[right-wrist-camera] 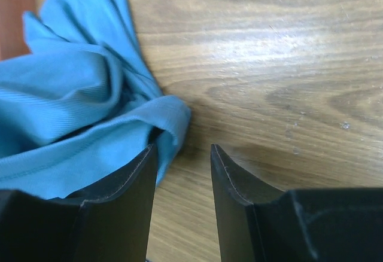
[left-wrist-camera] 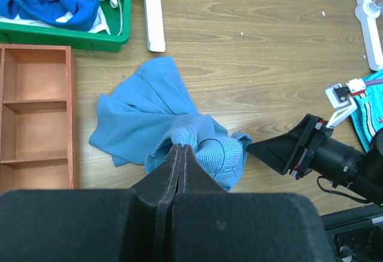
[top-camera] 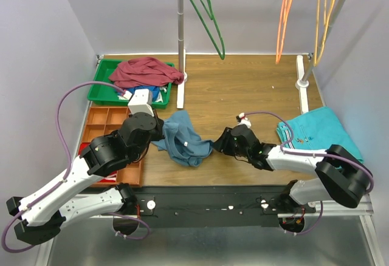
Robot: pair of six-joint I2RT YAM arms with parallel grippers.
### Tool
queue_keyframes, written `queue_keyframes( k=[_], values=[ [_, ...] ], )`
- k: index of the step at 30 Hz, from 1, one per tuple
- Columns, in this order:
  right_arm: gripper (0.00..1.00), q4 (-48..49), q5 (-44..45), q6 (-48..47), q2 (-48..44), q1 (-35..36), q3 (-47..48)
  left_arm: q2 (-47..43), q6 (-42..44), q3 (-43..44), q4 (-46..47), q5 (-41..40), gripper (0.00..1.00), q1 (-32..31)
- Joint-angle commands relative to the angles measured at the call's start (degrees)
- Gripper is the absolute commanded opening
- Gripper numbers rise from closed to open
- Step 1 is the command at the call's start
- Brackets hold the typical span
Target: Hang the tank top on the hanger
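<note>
Blue tank top [left-wrist-camera: 143, 112] is pinched tight in the left hand [left-wrist-camera: 181, 147], but the right hand [right-wrist-camera: 183, 149], spread apart, may miss its off-centre edge.

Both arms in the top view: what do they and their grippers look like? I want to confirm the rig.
The left arm and right arm have white links, bulky black joint housings and a looping lilac cable each. The left gripper and right gripper have matte black tapered fingers.
</note>
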Motion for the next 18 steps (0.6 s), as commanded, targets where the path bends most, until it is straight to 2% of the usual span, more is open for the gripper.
queue_keyframes(
  k=[1,7,10,11,13,14,18],
  values=[
    [0.49,2.78,-0.34,-0.41,4.26,0.70,1.10,-0.42,0.11,-1.04,1.53,-0.15,0.00,0.40],
    [0.46,5.07,0.53,-1.20,7.33,0.79,3.73,0.01,0.72,-0.96,2.14,0.02,0.00,0.66],
    [0.31,4.02,1.76,-1.64,7.25,0.70,6.01,0.63,1.77,0.10,2.67,0.02,0.00,1.19],
    [0.18,3.41,2.37,-1.90,6.99,0.79,7.50,0.98,1.95,0.27,2.85,0.11,0.00,1.28],
    [0.04,-0.01,3.17,-2.43,5.85,0.79,9.26,1.24,2.92,1.06,4.51,0.55,0.00,1.80],
    [0.01,-2.03,5.52,-3.04,3.67,0.79,10.14,1.42,3.53,1.50,5.39,0.90,0.00,1.90],
    [0.01,-17.29,13.16,-5.67,-5.28,0.79,17.50,1.77,6.78,5.80,12.40,0.11,0.00,2.42]
  ],
)
